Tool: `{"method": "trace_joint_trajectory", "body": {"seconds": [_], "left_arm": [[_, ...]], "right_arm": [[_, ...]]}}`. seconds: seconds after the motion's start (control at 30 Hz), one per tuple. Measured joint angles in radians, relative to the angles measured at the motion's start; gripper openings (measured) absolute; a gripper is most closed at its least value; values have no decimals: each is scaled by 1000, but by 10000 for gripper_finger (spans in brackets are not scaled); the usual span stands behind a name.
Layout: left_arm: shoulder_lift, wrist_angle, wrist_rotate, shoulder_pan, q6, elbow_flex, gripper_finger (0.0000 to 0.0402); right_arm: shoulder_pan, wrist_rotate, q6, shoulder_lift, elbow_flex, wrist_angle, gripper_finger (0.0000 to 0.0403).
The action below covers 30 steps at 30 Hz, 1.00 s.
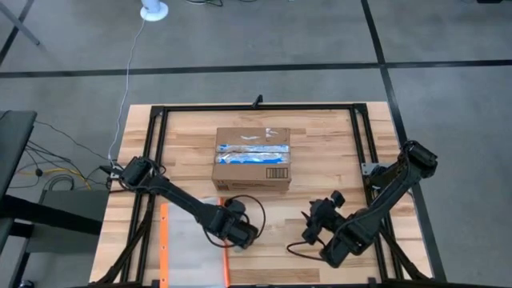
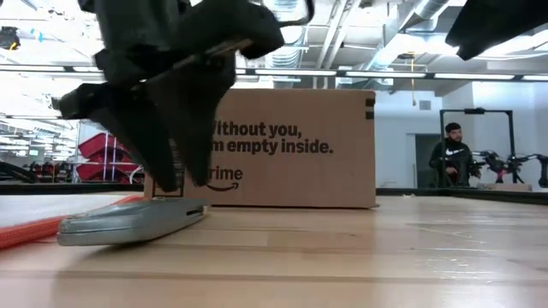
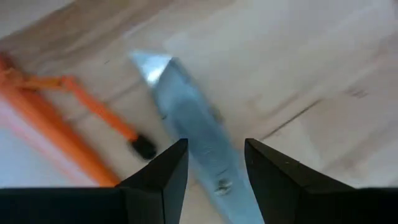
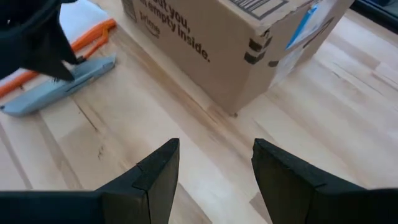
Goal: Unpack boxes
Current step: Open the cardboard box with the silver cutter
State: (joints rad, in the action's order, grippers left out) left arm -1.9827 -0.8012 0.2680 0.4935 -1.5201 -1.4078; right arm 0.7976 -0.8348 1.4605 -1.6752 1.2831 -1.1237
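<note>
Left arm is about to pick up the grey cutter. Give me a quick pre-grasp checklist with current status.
1. Left gripper open and straddling the grey cutter: ok.
2. Cutter lying flat on the table, not lifted: ok.
3. Fingers clear of the orange-edged pouch beside the cutter: cannot tell; it lies very close.
4. Cardboard box closed, blue-and-white tape intact: ok.
5. Right gripper open, empty, standing off from the box and cutter: ok.
6. Cutter blade retracted: cannot tell.
</note>
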Motion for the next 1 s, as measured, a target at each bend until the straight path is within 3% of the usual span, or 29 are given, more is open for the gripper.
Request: {"method": "trace_joint_trajectory", "body": {"seconds": [0.4, 1.0], "left_arm": [[-12, 62, -29, -1, 15, -2, 144], [-61, -6, -40, -18, 94, -4, 144]], "right_arm": [[-2, 1, -3, 0, 0, -29, 188], [-26, 46, -60, 0, 0, -49, 188]]}}
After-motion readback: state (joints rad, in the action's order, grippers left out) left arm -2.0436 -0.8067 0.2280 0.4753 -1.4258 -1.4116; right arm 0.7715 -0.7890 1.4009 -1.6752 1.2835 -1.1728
